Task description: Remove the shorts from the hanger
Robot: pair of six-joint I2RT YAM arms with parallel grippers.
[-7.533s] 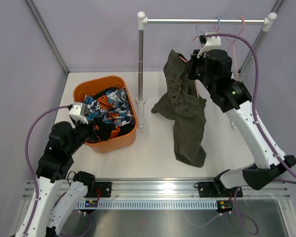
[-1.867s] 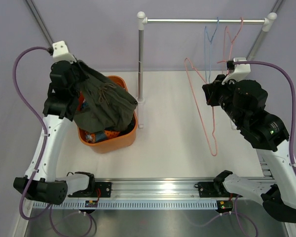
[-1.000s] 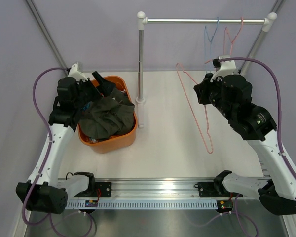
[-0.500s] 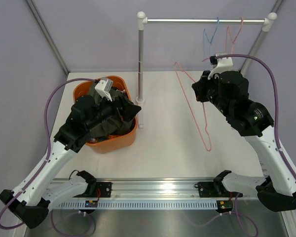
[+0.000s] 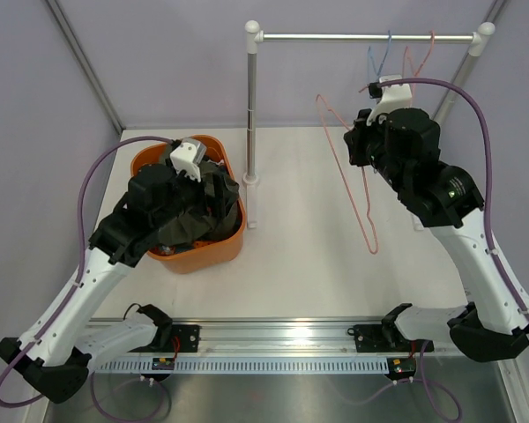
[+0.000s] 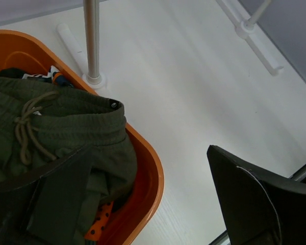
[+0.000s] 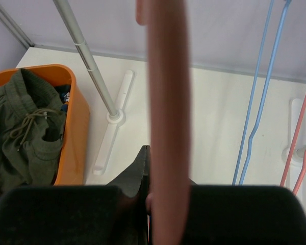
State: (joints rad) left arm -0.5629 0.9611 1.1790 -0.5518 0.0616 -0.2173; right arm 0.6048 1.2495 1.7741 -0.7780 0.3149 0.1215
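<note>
The dark olive shorts (image 6: 66, 132) lie bunched in the orange basket (image 6: 150, 173), drawstring up. They also show in the right wrist view (image 7: 25, 132) and are mostly hidden under my left arm in the top view (image 5: 198, 225). My left gripper (image 6: 153, 204) is open and empty, over the basket's right rim (image 5: 219, 201). My right gripper (image 7: 153, 194) is shut on a bare pink hanger (image 7: 168, 102). It holds the hanger (image 5: 353, 207) in the air just below the rail, right of the rack post.
A metal clothes rail (image 5: 366, 38) on a post (image 5: 250, 115) stands at the back. A blue hanger (image 5: 376, 57) and another pink hanger (image 5: 419, 57) hang on it. Patterned clothes lie under the shorts in the basket (image 5: 194, 260).
My left gripper carried the shorts to the basket, let them go and now stands open over the rim. My right gripper has kept hold of the bare hanger.
</note>
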